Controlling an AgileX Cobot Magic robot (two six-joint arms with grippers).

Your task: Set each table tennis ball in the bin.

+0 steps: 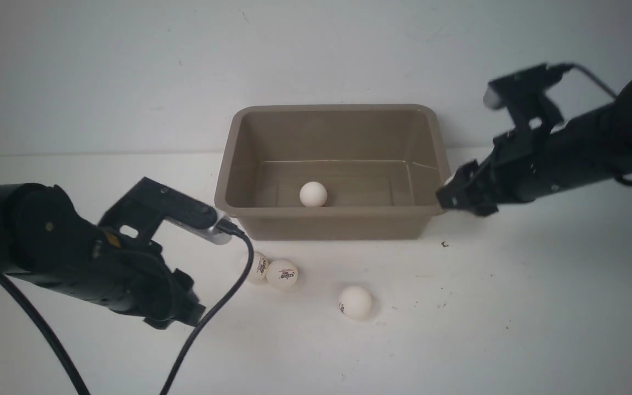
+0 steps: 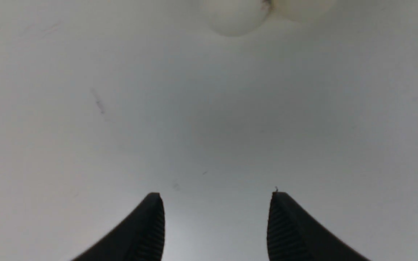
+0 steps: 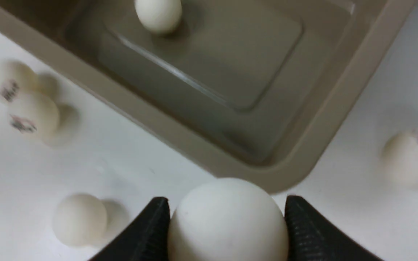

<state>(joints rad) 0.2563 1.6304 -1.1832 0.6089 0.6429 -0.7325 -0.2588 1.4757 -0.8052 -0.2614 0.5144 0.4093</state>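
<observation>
Step in hand: the right arm is carrying a ball to the bin. Right pincer (image 3: pixel 226 199) is clamped on the held ball (image 3: pixel 227 221), just outside the bin (image 1: pixel 349 212) by its right front corner, not over the opening yet. Left pincer (image 2: pixel 216 195) is open and empty, low over the bare surface (image 1: pixel 513 329), short of the touching pair (image 1: pixel 282 274). One ball (image 1: pixel 313 194) sits in the bin. A lone ball (image 1: pixel 355 302) lies in front of it, and a side ball (image 3: pixel 410 157) lies beside the bin's right wall.

Next, the right arm likely needs to clear the rim, move in over the opening and let go. The left should close on one of the pair without nudging the other, since they will roll.
</observation>
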